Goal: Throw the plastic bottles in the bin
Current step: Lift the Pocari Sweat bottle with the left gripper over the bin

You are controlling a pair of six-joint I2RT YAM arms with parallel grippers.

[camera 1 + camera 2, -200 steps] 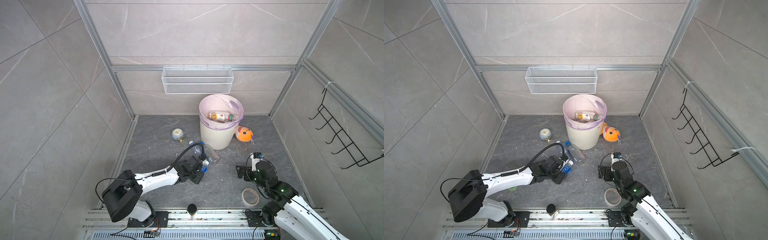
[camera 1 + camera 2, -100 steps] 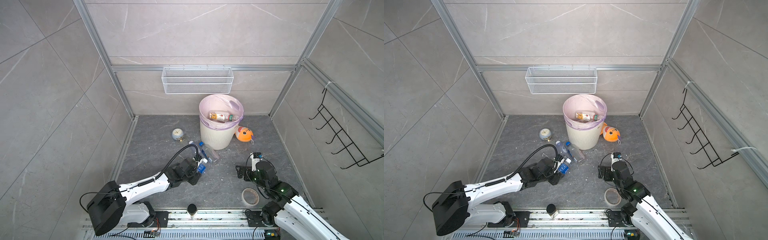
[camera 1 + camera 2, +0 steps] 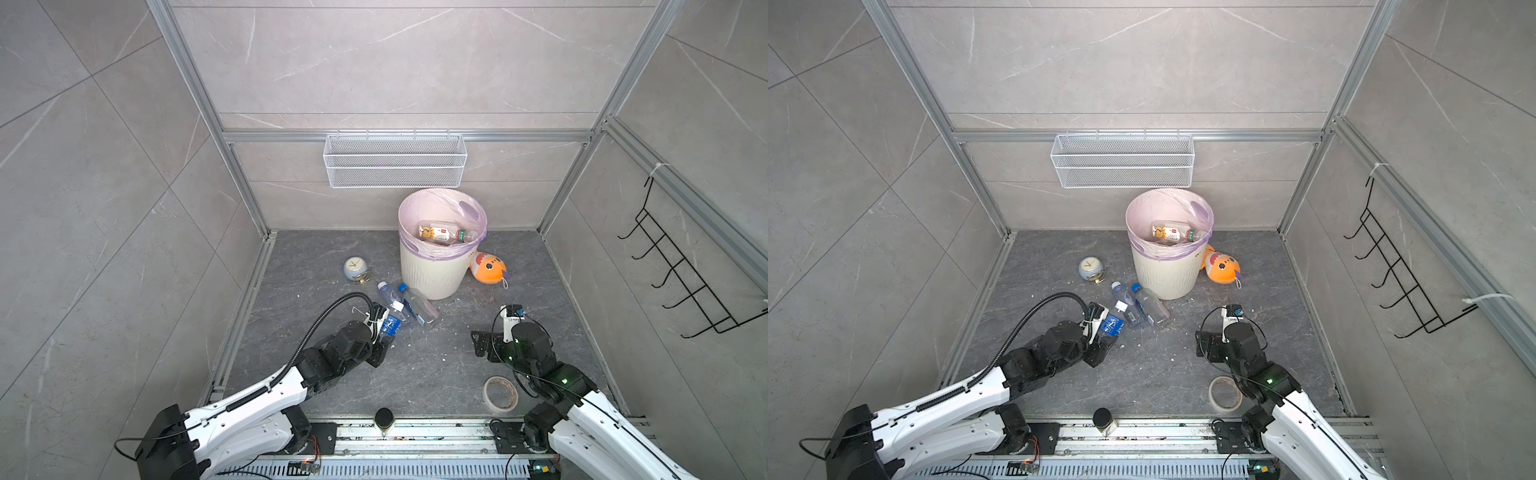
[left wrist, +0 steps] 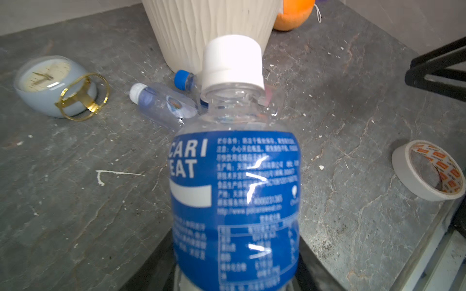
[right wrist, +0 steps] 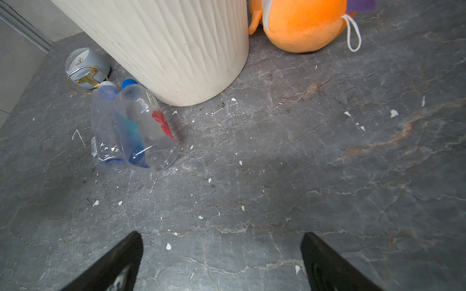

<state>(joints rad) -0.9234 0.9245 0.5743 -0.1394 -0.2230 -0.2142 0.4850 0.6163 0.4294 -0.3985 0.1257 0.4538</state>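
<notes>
My left gripper (image 3: 380, 332) (image 4: 234, 277) is shut on a clear plastic bottle (image 3: 390, 322) (image 3: 1112, 323) (image 4: 234, 189) with a blue label and a white cap. It holds the bottle low over the floor, with the cap towards the bin (image 3: 432, 274) (image 3: 1165, 274) (image 4: 201, 30). Two more clear bottles (image 3: 388, 293) (image 3: 417, 303) (image 5: 108, 126) (image 5: 146, 126) lie side by side at the bin's foot. A yellow-labelled bottle (image 3: 442, 235) lies inside the pink-lined bin. My right gripper (image 3: 505, 332) (image 5: 222, 236) stands open and holds nothing, to the right of the bottles.
A grey alarm clock (image 3: 355, 268) lies left of the bin and an orange plush fish (image 3: 488, 268) right of it. A tape roll (image 3: 500, 392) lies by my right arm, and a dark jar (image 3: 383, 417) stands at the front rail. A wire basket (image 3: 395, 166) hangs on the back wall.
My left arm has risen a little and shifted slightly left with the blue-labelled bottle, and its jaws have tightened on it. The right arm has not moved.
</notes>
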